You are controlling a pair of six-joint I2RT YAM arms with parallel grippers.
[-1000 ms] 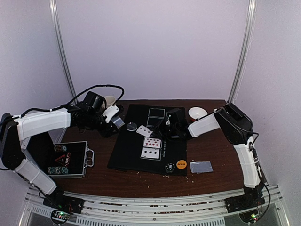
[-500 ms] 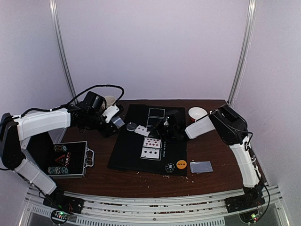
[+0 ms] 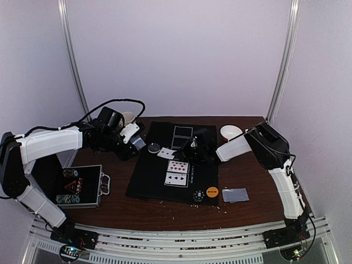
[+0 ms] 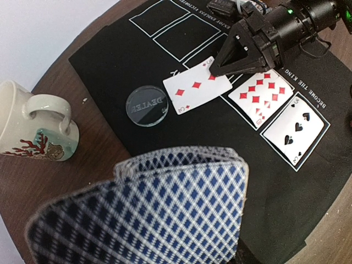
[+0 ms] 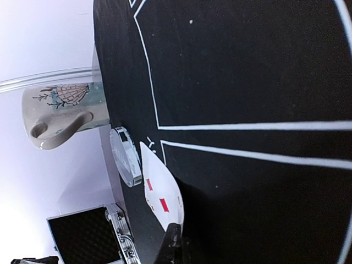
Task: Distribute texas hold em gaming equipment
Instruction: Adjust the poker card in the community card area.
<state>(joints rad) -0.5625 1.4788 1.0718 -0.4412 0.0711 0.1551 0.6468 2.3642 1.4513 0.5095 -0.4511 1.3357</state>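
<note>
Right fingers [image 4: 221, 60] clenching on the corner of a diamonds card [image 4: 197, 88], left fingers [image 3: 131, 146] grasping a fanned stack of cards [image 4: 165, 212].
The diamonds card is tilted face up just above the black mat [image 4: 165, 33], just beside the clear dealer button [image 4: 146, 105]. Two more face-up cards, a red one [image 4: 260, 94] and a spades one [image 4: 296, 127], are sitting side by side in the mat's printed boxes. The fanned stack is showing blue-checked backs above the counter [image 4: 104, 137], near the mug [image 4: 36, 129].

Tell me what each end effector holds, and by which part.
Left end effector: the fanned card stack, grip point hidden. Right end effector: shut on a corner of the diamonds card.
</note>
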